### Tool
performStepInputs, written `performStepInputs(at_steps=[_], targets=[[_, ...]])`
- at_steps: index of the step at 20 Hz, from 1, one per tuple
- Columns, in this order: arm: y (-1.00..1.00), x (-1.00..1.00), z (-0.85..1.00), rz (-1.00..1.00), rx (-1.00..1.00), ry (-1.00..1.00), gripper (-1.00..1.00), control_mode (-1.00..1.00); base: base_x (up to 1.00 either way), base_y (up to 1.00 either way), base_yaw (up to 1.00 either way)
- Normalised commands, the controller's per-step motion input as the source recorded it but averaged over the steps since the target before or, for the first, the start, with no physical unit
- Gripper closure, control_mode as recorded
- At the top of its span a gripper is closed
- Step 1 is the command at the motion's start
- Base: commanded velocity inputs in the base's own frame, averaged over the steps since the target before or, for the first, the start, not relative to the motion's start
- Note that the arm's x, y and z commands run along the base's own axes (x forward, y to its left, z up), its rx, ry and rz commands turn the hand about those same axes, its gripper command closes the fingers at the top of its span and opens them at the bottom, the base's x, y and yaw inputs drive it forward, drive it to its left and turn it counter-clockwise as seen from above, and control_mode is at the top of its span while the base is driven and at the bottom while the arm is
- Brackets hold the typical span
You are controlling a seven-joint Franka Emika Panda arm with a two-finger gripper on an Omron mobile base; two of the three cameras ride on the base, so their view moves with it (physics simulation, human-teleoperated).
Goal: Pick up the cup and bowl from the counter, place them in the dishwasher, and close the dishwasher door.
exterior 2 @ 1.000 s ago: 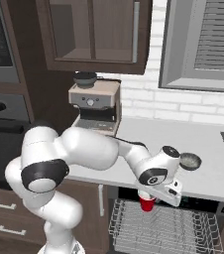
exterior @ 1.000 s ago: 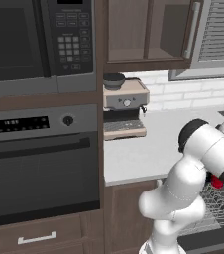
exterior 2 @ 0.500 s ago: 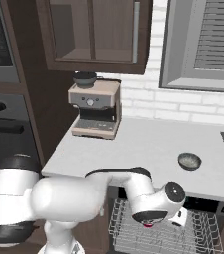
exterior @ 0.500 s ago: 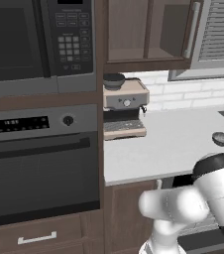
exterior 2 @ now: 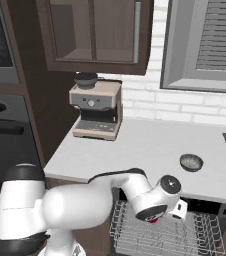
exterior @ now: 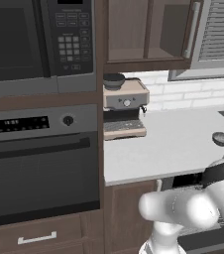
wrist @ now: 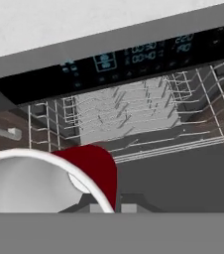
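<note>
The cup (wrist: 100,174), red outside and white inside, is tipped on its side close to the camera, with my gripper (wrist: 109,206) shut on it. From the right base view, the cup (exterior 2: 154,219) peeks out under my hand, just above the grey wire rack (exterior 2: 135,236) pulled out of the open dishwasher. The dishwasher's dark control strip (wrist: 134,53) with bluish lights runs under the counter edge, racks (wrist: 129,111) below it. The small dark bowl (exterior 2: 191,162) sits alone on the light counter (exterior 2: 135,145), also seen as the bowl (exterior: 222,139) near the counter's right end.
An espresso machine (exterior 2: 96,110) stands at the counter's back left against the white brick wall. A black wall oven (exterior: 39,173) and microwave (exterior: 34,39) fill the tall cabinet on the left. My white arm (exterior 2: 85,200) stretches low in front of the cabinet.
My arm has swung down from counter height to below the counter edge, carrying the cup lower over the rack. The bowl, earlier hidden behind the arm, is now uncovered.
</note>
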Motion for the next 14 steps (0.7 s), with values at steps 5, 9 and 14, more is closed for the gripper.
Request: performStepInputs(at_steps=[5,9,14], targets=[[-0.26,0.42,-0.12,0.07,0.00,0.00,1.00,-1.00,0.00,0.00,0.00],[-0.08,0.05,-0.15,0.09,0.00,0.00,1.00,-1.00,0.00,0.00,0.00],[0.22,0.00,-0.19,0.04,0.02,0.03,1.00,-1.00,0.00,0.00,0.00]])
